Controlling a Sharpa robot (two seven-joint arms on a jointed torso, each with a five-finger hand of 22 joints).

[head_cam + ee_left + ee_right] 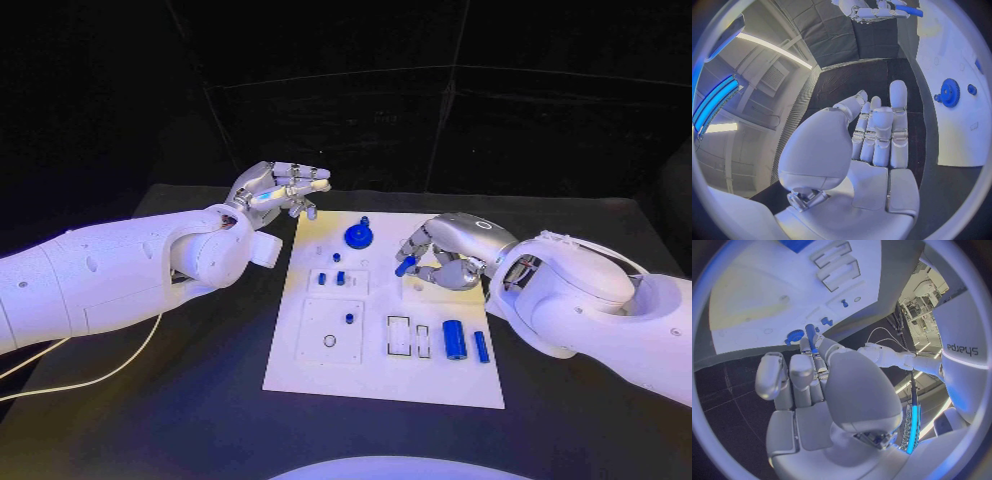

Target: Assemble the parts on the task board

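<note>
A black table (173, 400) carries the scene, its dark top running back to a black backdrop. Lying flat on its middle is the white task board (433, 375), a rectangular plate set lengthwise away from the robot. A thin pale cable (101, 372) loops over the table's near left part, well apart from the board

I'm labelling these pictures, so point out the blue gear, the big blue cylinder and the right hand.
blue gear (358, 237), head view, its face.
big blue cylinder (454, 340), head view, mid-body.
right hand (440, 255), head view, its middle.
</note>
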